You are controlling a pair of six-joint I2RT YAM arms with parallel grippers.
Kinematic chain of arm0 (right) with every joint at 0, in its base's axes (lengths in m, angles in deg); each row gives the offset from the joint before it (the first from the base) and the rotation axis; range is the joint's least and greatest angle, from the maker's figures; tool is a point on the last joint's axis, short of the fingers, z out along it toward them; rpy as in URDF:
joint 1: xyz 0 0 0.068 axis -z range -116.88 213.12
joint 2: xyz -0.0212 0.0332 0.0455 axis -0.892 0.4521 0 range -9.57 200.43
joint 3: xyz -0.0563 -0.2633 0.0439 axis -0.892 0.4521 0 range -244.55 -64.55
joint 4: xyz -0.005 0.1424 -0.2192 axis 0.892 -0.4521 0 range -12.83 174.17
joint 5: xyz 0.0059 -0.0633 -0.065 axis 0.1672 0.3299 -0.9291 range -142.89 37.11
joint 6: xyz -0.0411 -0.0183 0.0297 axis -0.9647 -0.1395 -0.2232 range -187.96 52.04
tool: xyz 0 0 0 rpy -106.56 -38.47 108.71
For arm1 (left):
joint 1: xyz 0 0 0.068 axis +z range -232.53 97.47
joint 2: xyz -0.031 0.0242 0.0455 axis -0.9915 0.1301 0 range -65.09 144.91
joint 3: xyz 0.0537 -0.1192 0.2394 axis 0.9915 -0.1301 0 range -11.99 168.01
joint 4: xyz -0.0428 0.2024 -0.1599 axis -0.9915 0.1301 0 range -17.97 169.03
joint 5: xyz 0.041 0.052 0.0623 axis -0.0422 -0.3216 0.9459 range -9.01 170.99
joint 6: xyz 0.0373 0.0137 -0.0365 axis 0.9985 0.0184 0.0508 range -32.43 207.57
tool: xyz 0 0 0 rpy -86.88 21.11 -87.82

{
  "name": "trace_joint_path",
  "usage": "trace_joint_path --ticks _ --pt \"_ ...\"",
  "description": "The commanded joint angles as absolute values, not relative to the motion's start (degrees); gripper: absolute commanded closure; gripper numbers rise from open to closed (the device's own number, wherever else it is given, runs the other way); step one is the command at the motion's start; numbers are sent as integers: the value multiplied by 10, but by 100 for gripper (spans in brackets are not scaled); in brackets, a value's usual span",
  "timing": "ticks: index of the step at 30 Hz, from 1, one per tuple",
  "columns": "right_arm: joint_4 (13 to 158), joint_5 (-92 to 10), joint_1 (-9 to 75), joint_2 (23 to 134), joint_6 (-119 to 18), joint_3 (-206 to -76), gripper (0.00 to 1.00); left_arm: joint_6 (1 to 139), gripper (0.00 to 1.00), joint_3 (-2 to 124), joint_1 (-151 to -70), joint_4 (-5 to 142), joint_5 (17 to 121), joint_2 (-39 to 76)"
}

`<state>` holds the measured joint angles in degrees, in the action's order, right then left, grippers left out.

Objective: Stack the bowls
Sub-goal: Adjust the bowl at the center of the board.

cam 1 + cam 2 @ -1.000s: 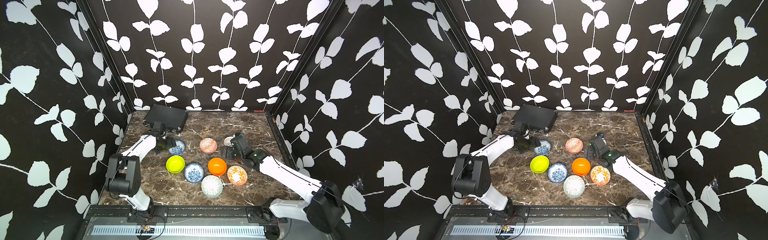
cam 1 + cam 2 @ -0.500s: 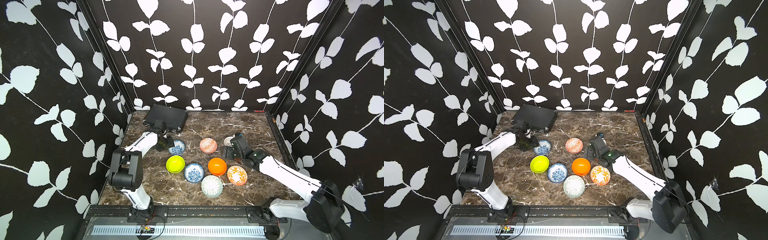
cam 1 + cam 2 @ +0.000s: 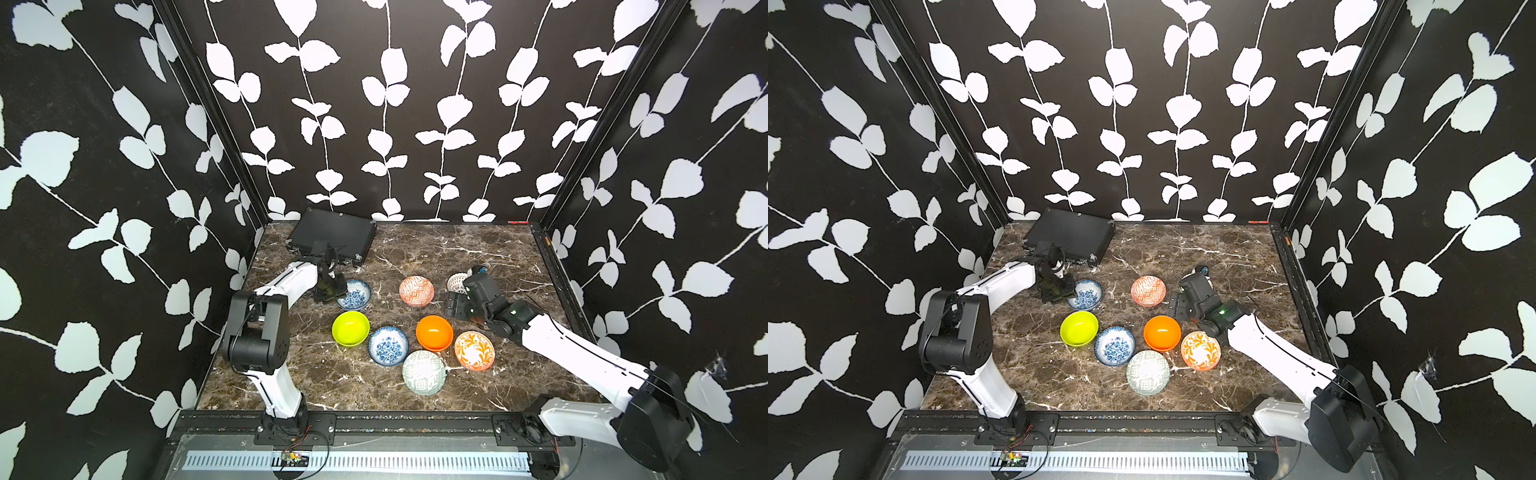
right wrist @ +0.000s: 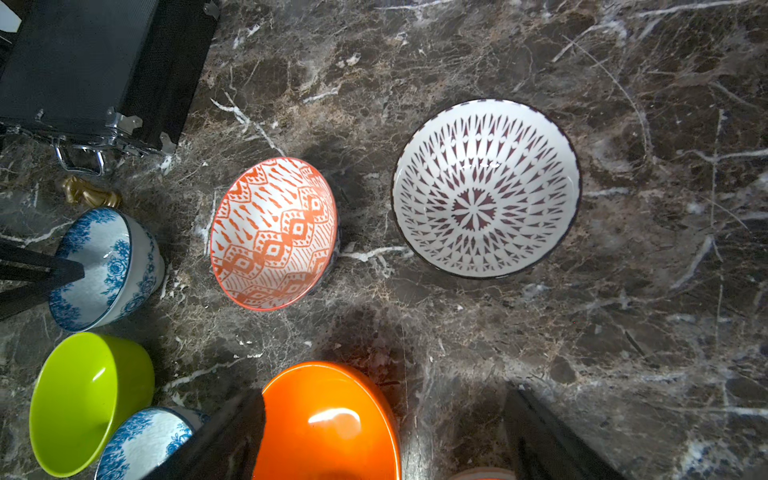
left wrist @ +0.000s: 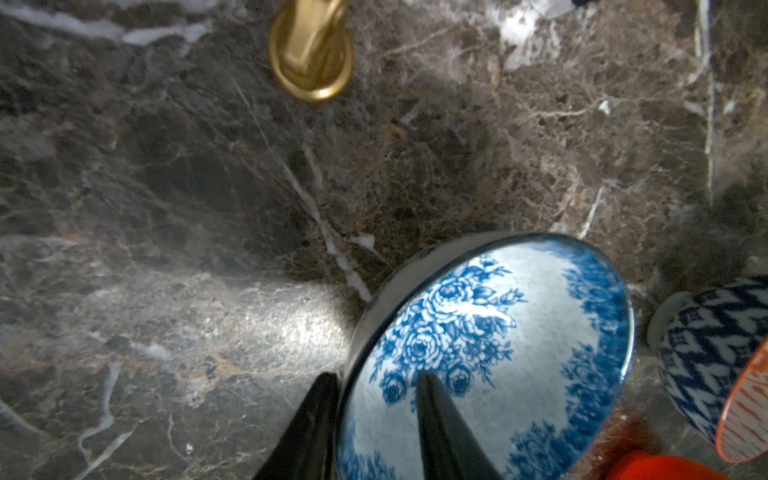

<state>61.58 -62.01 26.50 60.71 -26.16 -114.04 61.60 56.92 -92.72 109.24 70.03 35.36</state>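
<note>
The left pincer (image 5: 374,376) is straddling the rim of the rear blue floral bowl (image 3: 354,294), one finger inside, one outside; whether it is gripping I cannot tell; the bowl is sitting on the tabletop (image 3: 478,249), nothing stacked; next, I judge, it is needing a firm pinch and lift; the right pincer (image 4: 386,395) is hanging wide apart near the orange bowl (image 3: 434,332).

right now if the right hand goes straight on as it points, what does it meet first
probably the bare marble table just short of the white lattice bowl, though depth is unclear
</note>
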Motion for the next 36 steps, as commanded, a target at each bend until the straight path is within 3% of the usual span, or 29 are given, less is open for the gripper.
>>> trace_joint_path --ticks 1,14,36 --pt "630 -623 267 594 -259 -1133 8 620 74 589 -928 1113 693 363" --pt "633 -623 267 587 -258 -1127 8 623 100 611 -939 1125 700 374" --pt "634 -623 267 585 -257 -1124 8 631 100 597 -940 1054 615 373"
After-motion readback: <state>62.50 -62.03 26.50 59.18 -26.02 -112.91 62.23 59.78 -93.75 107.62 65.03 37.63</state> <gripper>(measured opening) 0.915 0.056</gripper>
